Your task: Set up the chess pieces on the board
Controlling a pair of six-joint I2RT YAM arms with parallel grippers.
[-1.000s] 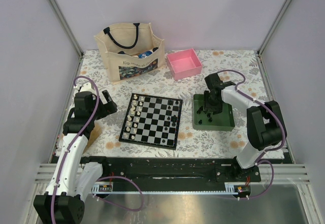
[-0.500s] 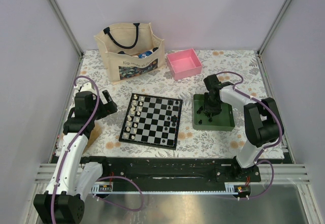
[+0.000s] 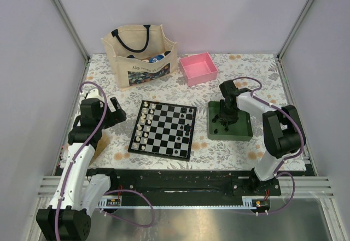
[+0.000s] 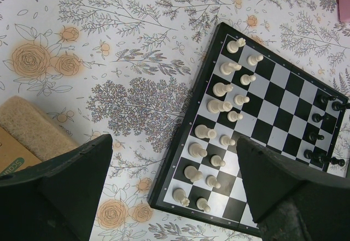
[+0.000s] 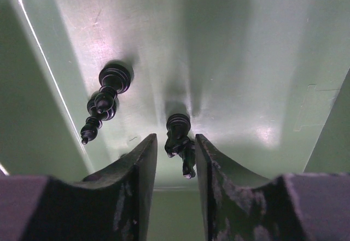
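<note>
My left gripper [image 4: 174, 139] hangs over the table [image 3: 246, 71] just left of the board [image 3: 167, 131], fingers spread wide with nothing between them. On the board, white pieces [image 4: 218, 106] fill the two left columns and a few black pieces [image 4: 316, 117] stand along the right edge. Right of the board and apart from it sits the green tray [image 3: 244, 127], and my right gripper [image 5: 176, 140] is down inside it. Its fingers stand only narrowly apart, with one black piece [image 5: 179, 134] standing upright between them; I cannot tell whether they actually pinch it. More black lies on the tray floor to that piece's left (one chessman or two, I cannot make out). Farthest back are the bag [image 3: 139, 52] and the pink box [image 3: 198, 68].
</note>
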